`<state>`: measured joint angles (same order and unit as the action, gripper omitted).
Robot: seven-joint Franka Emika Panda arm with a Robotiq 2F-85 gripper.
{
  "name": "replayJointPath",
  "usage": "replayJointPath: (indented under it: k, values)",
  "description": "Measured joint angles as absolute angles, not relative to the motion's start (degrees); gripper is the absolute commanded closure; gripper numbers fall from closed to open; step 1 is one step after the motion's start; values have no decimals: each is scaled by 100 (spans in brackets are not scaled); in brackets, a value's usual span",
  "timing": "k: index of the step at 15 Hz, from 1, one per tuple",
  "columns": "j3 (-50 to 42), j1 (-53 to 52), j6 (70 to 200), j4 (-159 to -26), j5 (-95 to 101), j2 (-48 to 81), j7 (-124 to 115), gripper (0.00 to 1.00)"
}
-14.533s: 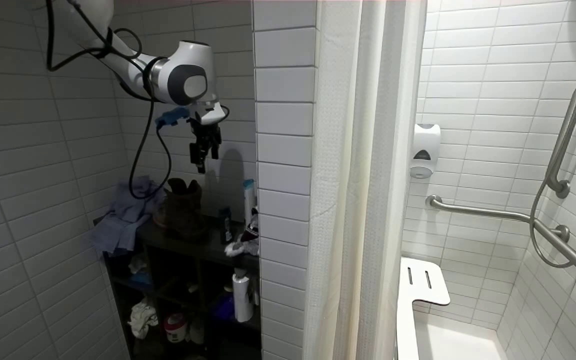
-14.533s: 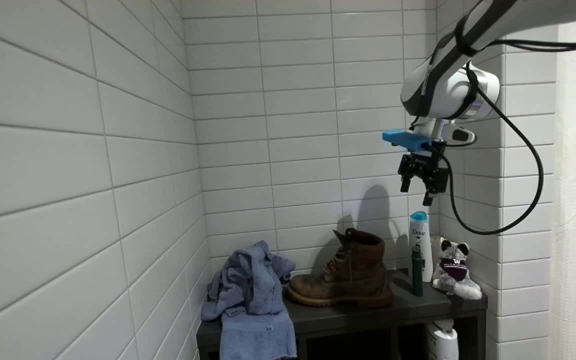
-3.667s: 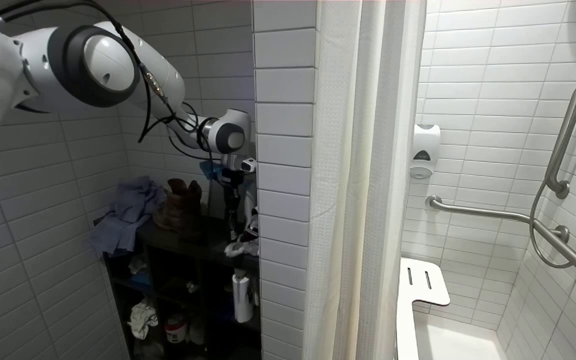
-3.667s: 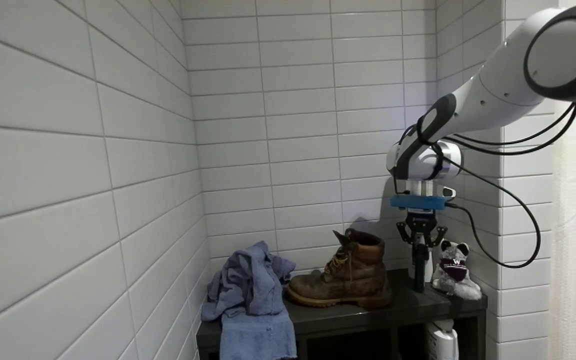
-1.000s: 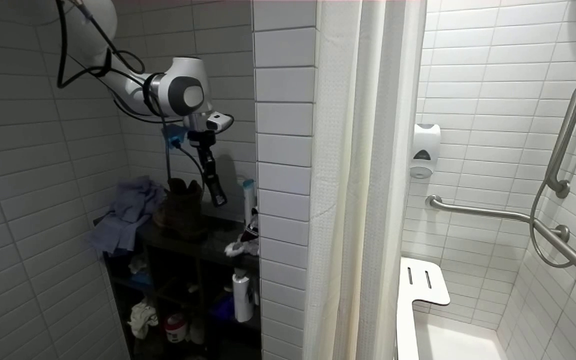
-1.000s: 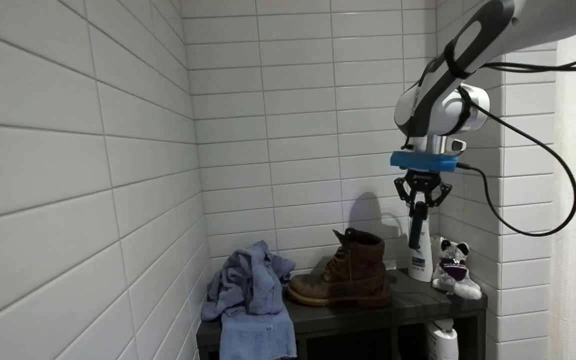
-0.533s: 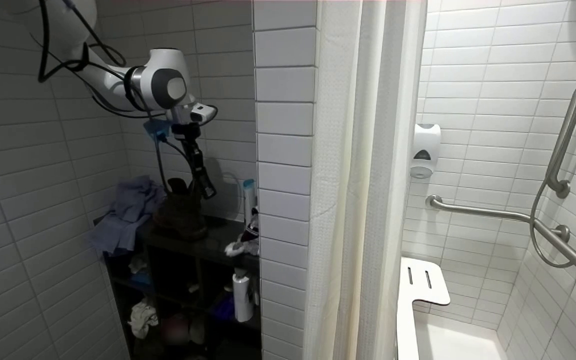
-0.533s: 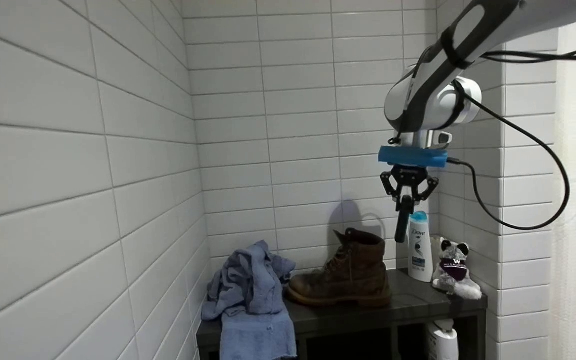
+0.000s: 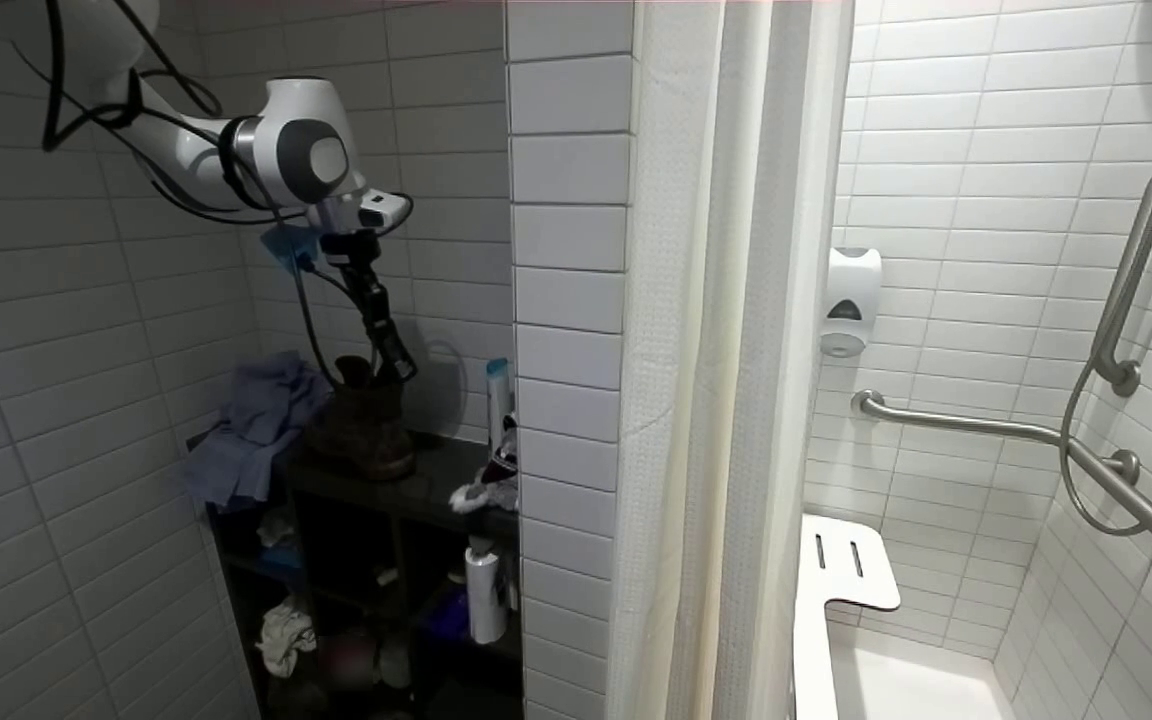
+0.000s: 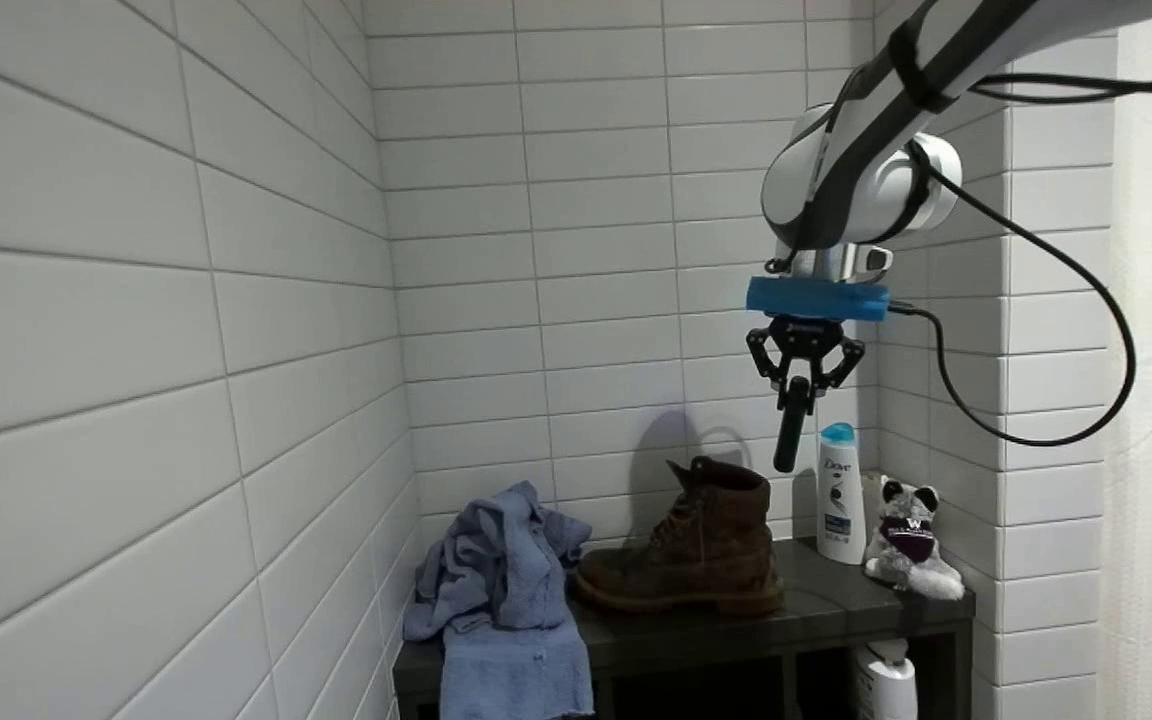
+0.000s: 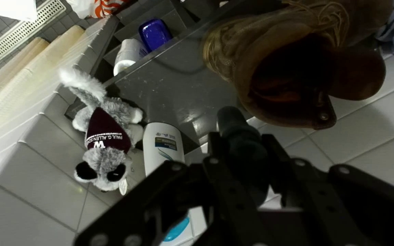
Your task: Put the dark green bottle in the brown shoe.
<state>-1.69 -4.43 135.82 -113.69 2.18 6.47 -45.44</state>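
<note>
From where I stand, the black two-fingered gripper [image 10: 797, 397] pinches the slim dark green cylindrical bottle [image 10: 789, 447] near its upper end, a finger pressed to either side. The green bottle hangs in mid-air, slightly tilted, its free end aimed between six and seven o'clock in an exterior view. The brown leather lace-up boot [image 10: 701, 555] stands on its sole on the dark grey shelf unit [image 10: 816, 605], toe toward nine o'clock; the green bottle is outside it, between one and two o'clock. The wrist view puts the boot's open mouth at two o'clock from the bottle's free end. A rumpled blue cloth [image 10: 516, 590] sits just beside the toe, at nine o'clock from the boot, drooping over the shelf's front edge. A white blue-capped plastic bottle [image 10: 840, 505] lettered Dove stands between two and three o'clock, and at three, just beside it, sits a grey-and-white plush animal [image 10: 904, 570] (a white W shows on its maroon bandana [image 10: 908, 543]). Below, at four, a white container [image 10: 886, 690] stands inside the shelf unit.
</note>
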Motion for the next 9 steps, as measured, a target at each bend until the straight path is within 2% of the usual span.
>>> replayJointPath:
  k: [9]
  values:
    - [-7, -554, 13586, -11378, 650, 681, -4724, 92]
